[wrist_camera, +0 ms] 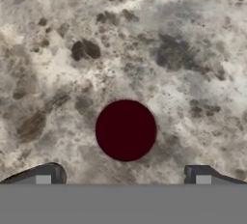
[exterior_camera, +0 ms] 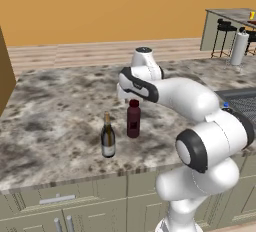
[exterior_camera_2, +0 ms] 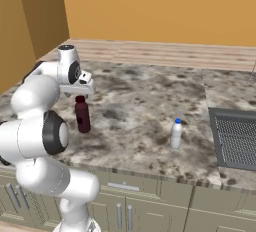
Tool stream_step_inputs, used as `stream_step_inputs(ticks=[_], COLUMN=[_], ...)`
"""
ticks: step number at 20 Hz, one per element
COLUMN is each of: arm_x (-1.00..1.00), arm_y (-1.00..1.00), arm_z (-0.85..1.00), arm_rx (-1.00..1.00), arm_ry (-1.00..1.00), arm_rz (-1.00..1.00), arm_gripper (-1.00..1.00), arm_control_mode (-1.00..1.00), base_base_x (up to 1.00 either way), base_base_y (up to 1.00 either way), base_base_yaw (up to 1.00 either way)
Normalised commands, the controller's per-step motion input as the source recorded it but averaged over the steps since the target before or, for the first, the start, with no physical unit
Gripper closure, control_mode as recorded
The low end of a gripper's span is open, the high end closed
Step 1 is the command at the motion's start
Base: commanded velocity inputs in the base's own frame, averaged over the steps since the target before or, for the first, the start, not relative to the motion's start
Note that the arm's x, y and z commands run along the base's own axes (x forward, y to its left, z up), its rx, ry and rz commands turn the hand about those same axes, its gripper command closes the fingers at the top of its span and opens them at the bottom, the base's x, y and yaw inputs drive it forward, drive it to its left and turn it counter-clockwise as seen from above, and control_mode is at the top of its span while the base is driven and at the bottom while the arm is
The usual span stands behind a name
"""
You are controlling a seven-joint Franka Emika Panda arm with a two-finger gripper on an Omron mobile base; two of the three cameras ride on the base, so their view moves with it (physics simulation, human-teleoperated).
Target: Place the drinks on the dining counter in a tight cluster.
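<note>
The two dark finger tips of the white arm's gripper stand wide apart and empty, straight above the squat maroon bottle, which is upright on the marbled stone counter with beige cabinet drawers beside the dark wine bottle. The pick looks not yet begun: next, a straight descent around the cap, then closing.

Marbled counter: broad bare stone lies open left of, behind and right of the maroon bottle, which stands upright directly beneath the wide-spread gripper with clear stone on all sides of its cap. Wine bottle stands near the maroon bottle's front-left, apart from it, narrowing passage there. Water bottle stands well apart rightward, near the dark grated panel.
</note>
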Motion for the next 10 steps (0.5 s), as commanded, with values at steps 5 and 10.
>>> stream_step_inputs(ticks=[5, 10], arm_x=[0.16, 0.14], arm_y=[0.01, 0.0], arm_z=[-0.11, -0.07], arm_rx=[-0.01, 0.0], arm_ry=[0.0, 0.0], arm_rz=[0.06, 0.06], arm_gripper=[-1.0, -1.0], arm_control_mode=[-1.0, -1.0], base_base_x=[0.0, 0.0], base_base_y=[0.0, 0.0], base_base_yaw=[0.0, 0.0])
